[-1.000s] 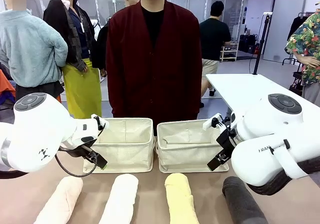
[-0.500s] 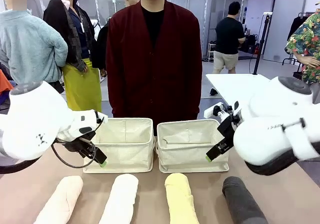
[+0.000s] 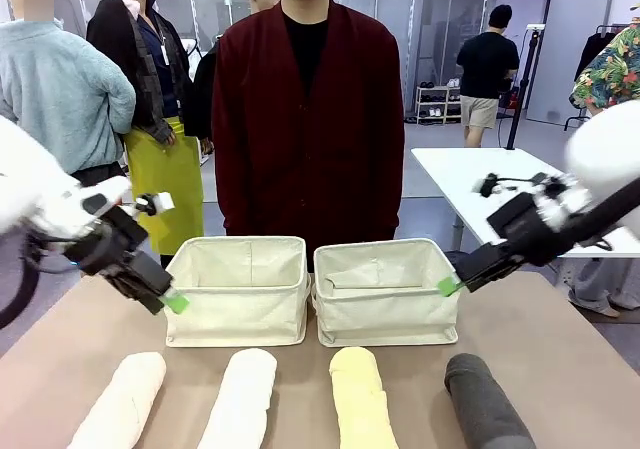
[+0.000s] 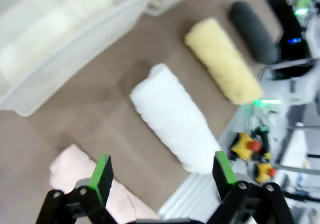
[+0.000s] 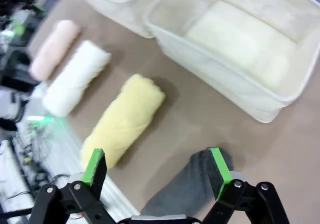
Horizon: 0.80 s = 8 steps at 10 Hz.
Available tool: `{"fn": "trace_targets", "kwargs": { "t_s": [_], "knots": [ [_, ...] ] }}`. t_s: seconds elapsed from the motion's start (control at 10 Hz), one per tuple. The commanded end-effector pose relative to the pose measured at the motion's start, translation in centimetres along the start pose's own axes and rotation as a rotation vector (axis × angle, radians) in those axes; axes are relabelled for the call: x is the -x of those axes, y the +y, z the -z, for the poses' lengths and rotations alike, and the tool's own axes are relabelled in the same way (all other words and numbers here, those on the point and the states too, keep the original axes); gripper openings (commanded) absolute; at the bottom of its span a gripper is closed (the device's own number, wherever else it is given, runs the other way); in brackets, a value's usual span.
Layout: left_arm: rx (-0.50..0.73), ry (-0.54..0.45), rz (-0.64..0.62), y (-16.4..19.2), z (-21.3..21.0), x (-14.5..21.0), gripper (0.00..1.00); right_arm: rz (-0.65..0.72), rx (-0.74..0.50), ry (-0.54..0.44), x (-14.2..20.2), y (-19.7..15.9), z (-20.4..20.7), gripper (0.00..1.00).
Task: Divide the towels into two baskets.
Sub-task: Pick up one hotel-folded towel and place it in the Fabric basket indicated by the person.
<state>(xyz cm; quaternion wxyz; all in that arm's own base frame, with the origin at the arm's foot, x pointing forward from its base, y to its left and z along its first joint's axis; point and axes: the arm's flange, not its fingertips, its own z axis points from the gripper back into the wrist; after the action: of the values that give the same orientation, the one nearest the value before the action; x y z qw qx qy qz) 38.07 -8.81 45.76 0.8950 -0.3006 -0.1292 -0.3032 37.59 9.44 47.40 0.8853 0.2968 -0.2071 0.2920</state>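
Along the near edge of the counter (image 3: 575,364), four rolled towels lie side by side with gaps between them. From the robot's left they are the pinkish-beige towel (image 3: 120,404), the white towel (image 3: 240,399), the pale yellow towel (image 3: 362,401) and the dark grey towel (image 3: 487,406). Behind them two cream baskets stand just beside each other, the left basket (image 3: 240,304) and the right basket (image 3: 385,314). All four towels rest on the counter in front of the baskets. A person in a dark red cardigan (image 3: 308,129) stands at the far side.

Beside the left basket's outer wall, the left fingers (image 3: 176,302) hang in the air. Their green pads are spread wide and grasp nothing. In the left wrist view the left fingers (image 4: 102,171) look down on the pinkish-beige towel (image 4: 70,166) and the white towel (image 4: 170,116), touching neither.

By the right basket's outer upper corner, the right fingers (image 3: 447,286) are likewise spread wide and released. In the right wrist view they stand clear above the counter, with the dark grey towel (image 5: 187,186) and the pale yellow towel (image 5: 125,116) below them. They touch neither towel.
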Motion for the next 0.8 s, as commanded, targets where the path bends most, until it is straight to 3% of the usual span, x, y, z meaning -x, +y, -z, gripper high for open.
{"fn": "trace_targets", "kwargs": {
  "t_s": [0.0, 0.3, 0.5, 0.7],
  "knots": [
    [0.180, -0.009, -0.062, 4.0, -3.3, 1.8, 1.00, 0.106, -0.181, -0.019, 1.5, -3.6, -3.6, 1.00],
    [0.420, -0.165, 0.027, 8.1, -8.5, 5.8, 1.00, 0.228, -0.400, -0.110, 4.3, -7.5, -9.6, 1.00],
    [0.494, -0.221, 0.052, 11.3, -11.9, 9.4, 1.00, 0.327, -0.480, -0.177, 7.5, -11.3, -14.4, 1.00],
    [0.526, -0.398, 0.034, 14.2, -15.0, 12.7, 1.00, 0.441, -0.500, -0.257, 11.3, -14.5, -18.5, 1.00]
  ]
}}
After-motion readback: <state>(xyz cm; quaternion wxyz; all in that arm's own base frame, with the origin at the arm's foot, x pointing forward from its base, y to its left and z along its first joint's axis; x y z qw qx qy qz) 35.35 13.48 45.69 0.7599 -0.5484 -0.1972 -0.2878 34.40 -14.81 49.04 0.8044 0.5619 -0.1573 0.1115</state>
